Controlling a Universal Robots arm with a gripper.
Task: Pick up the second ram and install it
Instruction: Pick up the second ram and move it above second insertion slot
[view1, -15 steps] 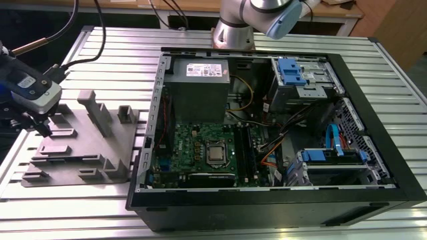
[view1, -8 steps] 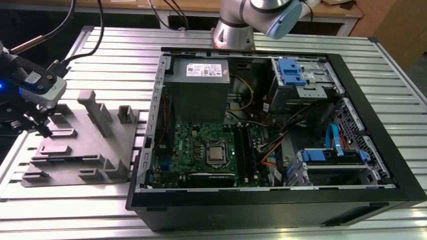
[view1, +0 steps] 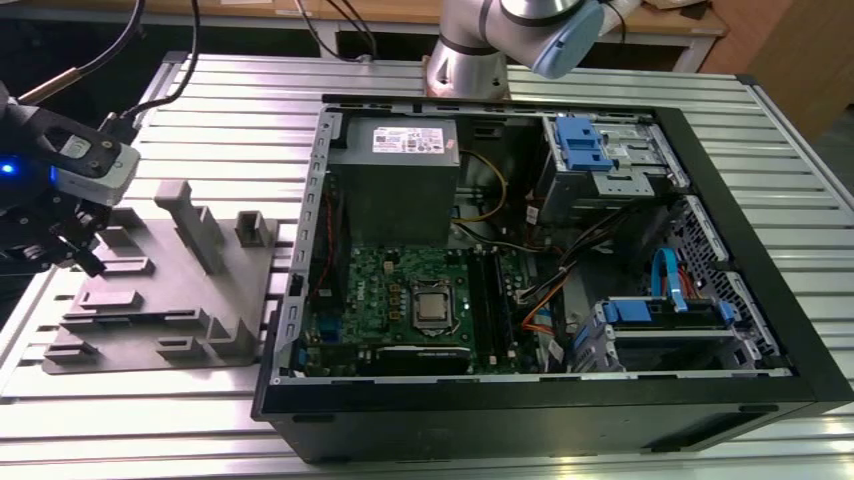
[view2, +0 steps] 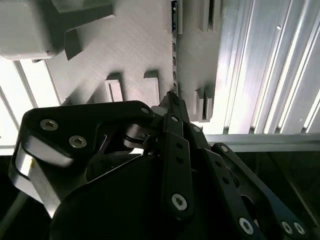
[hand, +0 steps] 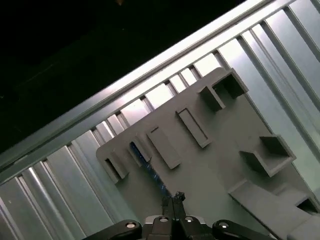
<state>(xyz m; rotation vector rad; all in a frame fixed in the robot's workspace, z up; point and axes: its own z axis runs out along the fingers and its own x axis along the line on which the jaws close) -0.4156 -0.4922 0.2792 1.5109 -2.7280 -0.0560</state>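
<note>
Exterior view: the gripper (view1: 83, 262) hung over the edge of the grey fixture tray (view1: 174, 300) at the exterior view's left, on the slatted table (view1: 214, 110). The open PC case (view1: 534, 400) sat well apart toward the exterior view's right. The green motherboard (view1: 394, 290) and its long black slots (view1: 491, 300) lay inside it. The strip itself showed as a dark line in the tray's holders.

Second wrist view: the gripper (view2: 172, 99) had its fingers drawn together above the second ram (view2: 174, 55). The ram showed edge-on as a thin dark line, and its long axis ran straight away from the fingertips across the fixture tray (view2: 135, 45).

First wrist view: the gripper (hand: 173, 197) was again pinched shut. The second ram (hand: 147, 165) showed as a bluish strip leading off from the tips, between the raised blocks of the fixture tray (hand: 210, 165). With one stretch of strip running out in each wrist view, the empty fingertips looked to be near mid-length, with the ram's axis crosswise to the fingers. The strip was seated in the tray.
</note>
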